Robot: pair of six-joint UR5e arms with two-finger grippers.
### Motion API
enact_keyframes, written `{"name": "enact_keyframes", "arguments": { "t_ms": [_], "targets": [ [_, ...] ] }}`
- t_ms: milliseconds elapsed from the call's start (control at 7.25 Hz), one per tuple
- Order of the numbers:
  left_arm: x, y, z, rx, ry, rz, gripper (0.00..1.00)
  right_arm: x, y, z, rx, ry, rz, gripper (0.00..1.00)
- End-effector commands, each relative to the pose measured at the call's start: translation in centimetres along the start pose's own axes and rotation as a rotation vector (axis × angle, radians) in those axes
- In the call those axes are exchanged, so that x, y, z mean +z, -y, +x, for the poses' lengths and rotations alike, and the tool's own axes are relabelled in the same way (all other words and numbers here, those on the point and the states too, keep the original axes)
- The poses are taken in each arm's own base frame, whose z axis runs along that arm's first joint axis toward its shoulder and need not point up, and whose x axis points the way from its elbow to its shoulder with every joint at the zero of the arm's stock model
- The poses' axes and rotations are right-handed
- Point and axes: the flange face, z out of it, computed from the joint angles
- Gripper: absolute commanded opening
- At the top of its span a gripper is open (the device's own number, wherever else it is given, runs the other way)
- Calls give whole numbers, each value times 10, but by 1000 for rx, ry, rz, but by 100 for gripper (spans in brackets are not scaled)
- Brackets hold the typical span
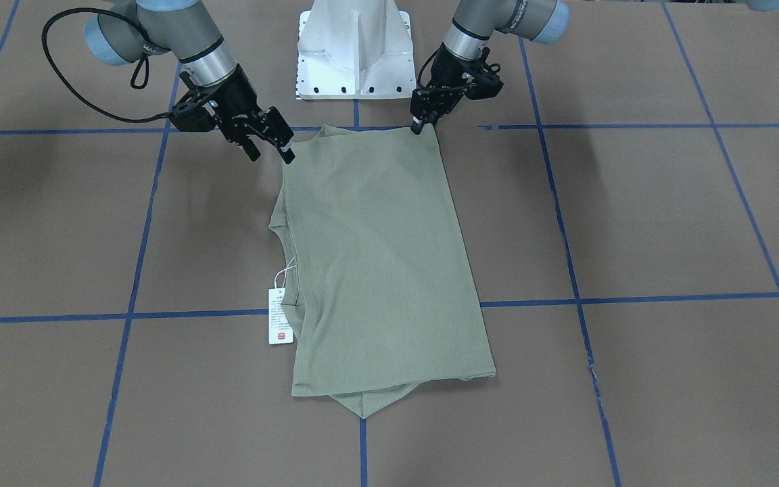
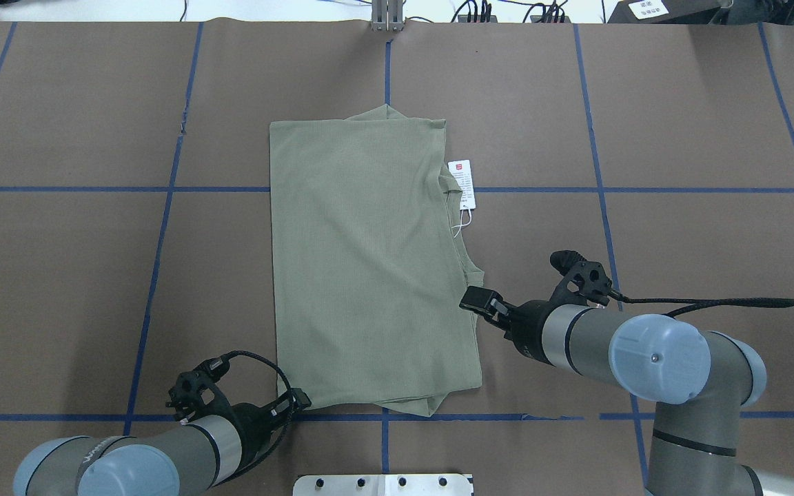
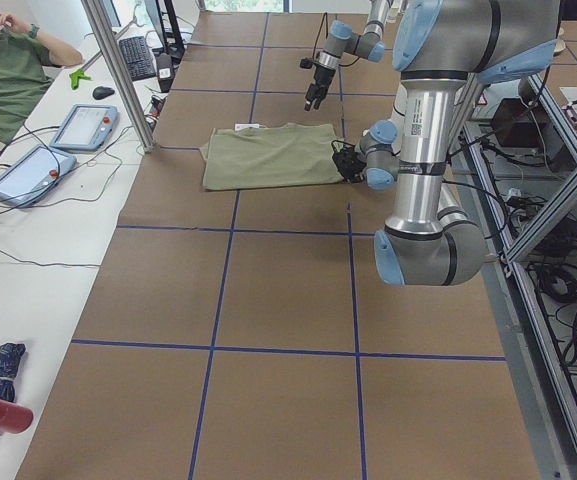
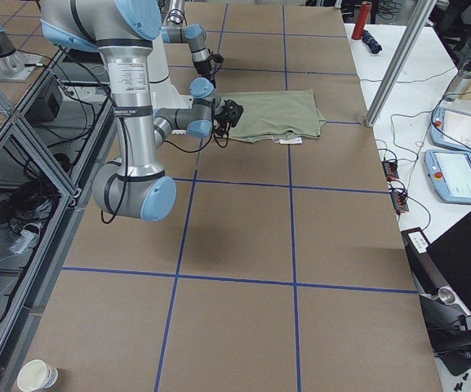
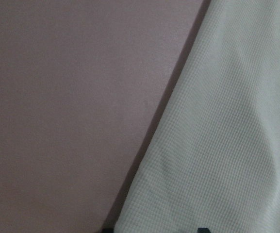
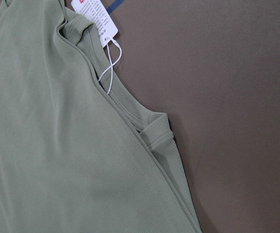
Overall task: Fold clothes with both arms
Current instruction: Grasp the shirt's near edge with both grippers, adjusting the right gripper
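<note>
The clothes are one sage-green shirt [image 1: 376, 257] [image 2: 369, 262], lying flat as a long folded rectangle on the brown table. Its white hang tag [image 1: 280, 316] [image 2: 462, 182] [image 6: 95, 17] sticks out beside the collar [image 6: 152, 133]. My left gripper [image 1: 422, 125] [image 2: 297, 403] is low at the shirt's near corner. Its wrist view shows the cloth edge [image 5: 227, 145] flat, with two dark fingertips apart at the bottom, so it is open. My right gripper [image 1: 270, 154] [image 2: 473, 300] hangs open just off the other near corner and holds nothing.
The white pedestal base [image 1: 354, 54] stands just behind the shirt. Blue tape lines [image 1: 132, 270] grid the table. A seated person [image 3: 8, 70] and teach pendants [image 3: 83, 125] [image 4: 455, 131] are on a side bench past the far edge. A paper cup [image 4: 37, 376] sits on the table.
</note>
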Motion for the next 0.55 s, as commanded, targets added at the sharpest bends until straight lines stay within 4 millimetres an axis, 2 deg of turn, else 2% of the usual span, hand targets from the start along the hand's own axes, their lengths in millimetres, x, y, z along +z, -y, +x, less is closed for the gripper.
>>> {"name": "enact_keyframes", "arguments": {
  "t_ms": [0,138,276,414],
  "targets": [
    [-2,0,2,38,-3,0,0,1,0,0,0,-1,0,100],
    [-3,1,3,80,-5,-2,0,1,-3,2,-1,-4,-4,100],
    [-7,1,7,79,-13,-4,0,4,-17,5,2,-3,4,100],
    [-13,-1,14,73,-31,-15,0,9,-27,12,95,-24,22,98]
  ]
}}
